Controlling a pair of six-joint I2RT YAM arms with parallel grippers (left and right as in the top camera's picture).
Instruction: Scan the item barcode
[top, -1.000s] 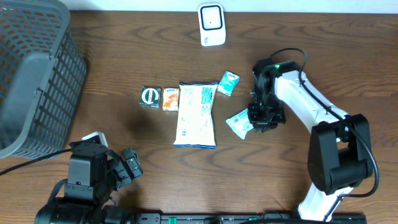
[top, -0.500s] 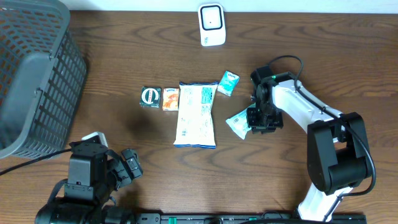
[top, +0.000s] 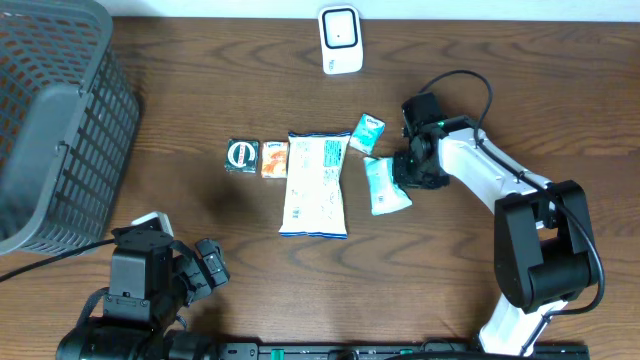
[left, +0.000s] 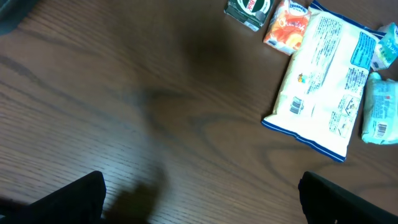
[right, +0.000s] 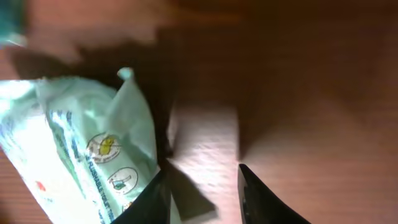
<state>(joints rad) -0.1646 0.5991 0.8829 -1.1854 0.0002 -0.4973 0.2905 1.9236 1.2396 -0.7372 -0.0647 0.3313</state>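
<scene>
Right of the row of goods, my right claw (top: 410, 170) sits low over the counter (top: 520, 90), jaws partly apart. Its own camera shows only bare wood between the fingers (right: 155, 199), so it grips nothing. The pale green pack (top: 385, 186) lies flat just beside that claw, between it and the long white bag (top: 316, 183). The pack's crimped end comes right up to one finger; I cannot tell whether they touch. My left claw (left: 211, 202) hangs spread wide over bare counter, holding nothing.

On the pack I see two small round icons up close, the writing too blurred to read. From the left wrist, a barcode faces up on the pack and another on the bag. The white scanner (top: 340, 40) stands at the far edge, well apart from the pack.
</scene>
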